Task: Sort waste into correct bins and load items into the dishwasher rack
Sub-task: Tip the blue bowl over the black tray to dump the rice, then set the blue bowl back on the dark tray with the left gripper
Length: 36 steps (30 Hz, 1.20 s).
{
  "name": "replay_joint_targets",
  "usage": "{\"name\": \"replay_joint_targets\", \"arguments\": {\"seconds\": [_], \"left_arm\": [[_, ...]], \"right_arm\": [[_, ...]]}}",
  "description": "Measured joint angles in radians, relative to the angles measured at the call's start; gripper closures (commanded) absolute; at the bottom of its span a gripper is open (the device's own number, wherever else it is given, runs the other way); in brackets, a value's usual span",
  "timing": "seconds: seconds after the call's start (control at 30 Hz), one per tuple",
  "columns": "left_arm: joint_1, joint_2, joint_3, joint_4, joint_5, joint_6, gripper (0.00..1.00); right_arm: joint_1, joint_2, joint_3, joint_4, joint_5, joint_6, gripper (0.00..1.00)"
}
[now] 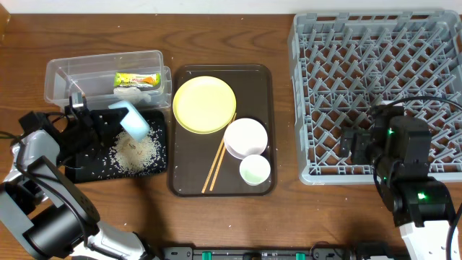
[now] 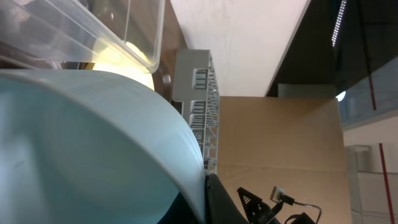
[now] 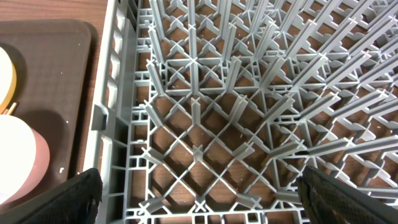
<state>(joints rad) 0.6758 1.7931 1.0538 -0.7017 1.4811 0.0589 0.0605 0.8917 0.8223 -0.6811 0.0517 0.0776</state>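
Note:
My left gripper (image 1: 110, 108) is shut on the rim of the light blue bowl (image 1: 131, 119) and holds it tilted over the black tray (image 1: 86, 170). Loose rice grains (image 1: 136, 150) lie in that tray. The bowl (image 2: 81, 143) fills the left wrist view, with the gripper (image 2: 208, 193) at its rim. The clear tub (image 1: 58, 76) holds the snack wrapper (image 1: 137, 79) and the white tissue (image 1: 133, 92). The yellow plate (image 1: 204, 104), white bowl (image 1: 245, 137), small cup (image 1: 255, 170) and chopsticks (image 1: 216, 162) lie on the brown tray. My right gripper (image 1: 361, 141) is open and empty over the grey rack (image 1: 375, 58), near its front left corner (image 3: 199, 193).
The dark brown serving tray (image 1: 256, 79) lies between the bins and the rack. The right wrist view shows the rack's pegs (image 3: 205, 93), the tray edge (image 3: 56, 50) and the white bowl's pinkish side (image 3: 18, 155). The left wrist view shows the tub wall (image 2: 93, 25).

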Motion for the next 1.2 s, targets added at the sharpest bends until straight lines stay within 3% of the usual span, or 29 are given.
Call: {"name": "replay_joint_targets", "arguments": {"seconds": [0.27,0.43,0.67,0.83,1.0,1.13,1.2], "left_arm": [[-0.019,-0.002,0.0,-0.049,-0.05,-0.012,0.94],[-0.141,-0.068,0.0,-0.112,-0.133,0.028,0.94],[-0.482,-0.24,0.0,-0.123,-0.459,0.047,0.94],[-0.736,-0.242,0.0,-0.126,-0.779,0.017,0.94],[-0.899,-0.22,0.0,-0.118,-0.975,-0.014,0.93],[-0.981,-0.202,0.0,-0.111,-1.08,-0.044,0.83],[-1.003,-0.195,0.0,-0.103,-1.117,-0.056,0.73]], "right_arm": [[0.0,0.0,0.0,0.0,0.0,0.0,0.01],[0.0,0.0,0.0,0.0,0.0,0.0,0.01],[0.0,0.0,0.0,0.0,0.0,0.0,0.01],[0.0,0.0,0.0,0.0,0.0,0.0,0.01],[0.0,0.0,0.0,0.0,0.0,0.0,0.01],[0.0,0.0,0.0,0.0,0.0,0.0,0.01],[0.0,0.0,0.0,0.0,0.0,0.0,0.01]]}}
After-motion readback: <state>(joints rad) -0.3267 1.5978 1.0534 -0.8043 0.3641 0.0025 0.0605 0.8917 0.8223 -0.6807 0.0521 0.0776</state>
